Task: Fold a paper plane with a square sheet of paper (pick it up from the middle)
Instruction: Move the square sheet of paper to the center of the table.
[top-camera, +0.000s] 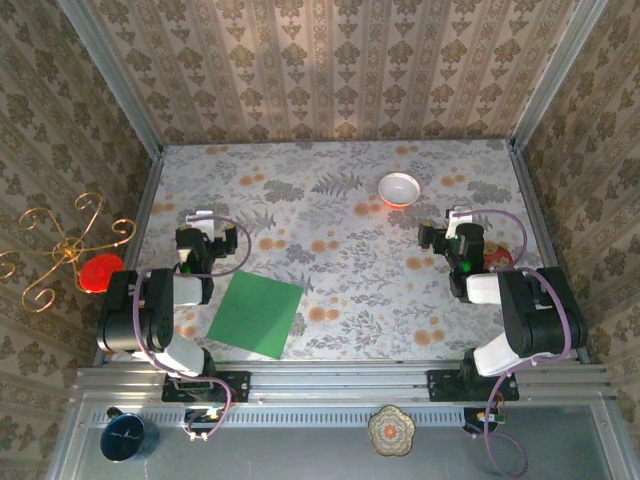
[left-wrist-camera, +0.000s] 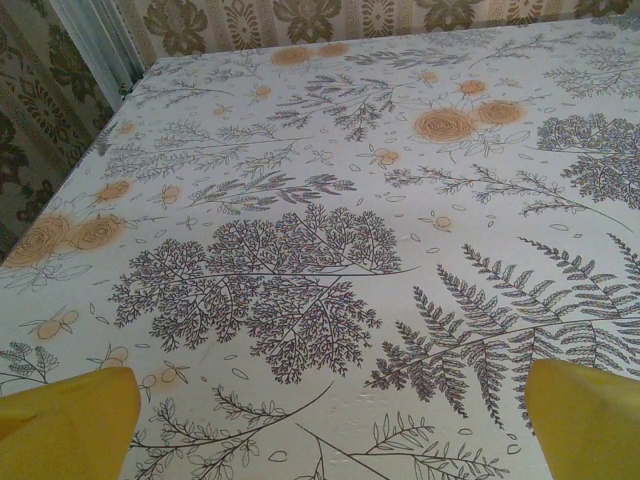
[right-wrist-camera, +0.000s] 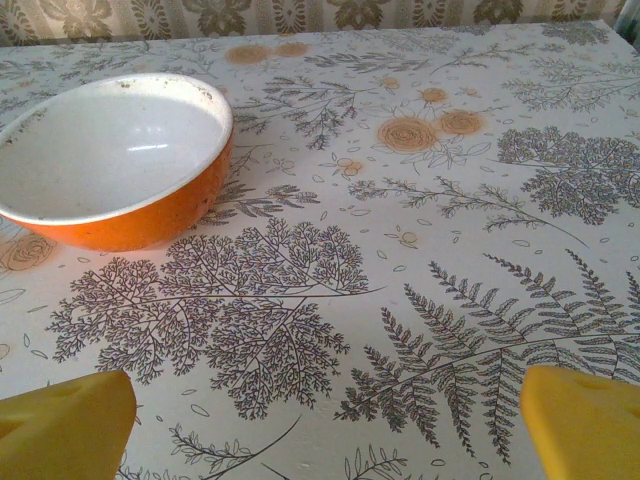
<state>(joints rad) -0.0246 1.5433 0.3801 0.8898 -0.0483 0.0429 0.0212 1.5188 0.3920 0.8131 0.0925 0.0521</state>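
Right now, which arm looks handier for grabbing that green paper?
Probably the left. The green sheet lies flat close beside the left gripper, while the right gripper sits across the table, nearer the bowl. Both are open and empty.

Top external: looked steeply down from above and behind the near edge of the table (top-camera: 340, 230), far enough back to take in its whole top and three walls.
Left wrist: rode low on the left arm (top-camera: 150, 315), close over the tablecloth, facing far, with the far-left corner at upper left.
Right wrist: rode low on the right arm (top-camera: 530, 320), facing far, with the bowl (right-wrist-camera: 140, 225) close at left.
Shared: top and right wrist both took in the bowl; all three took in the far wall.
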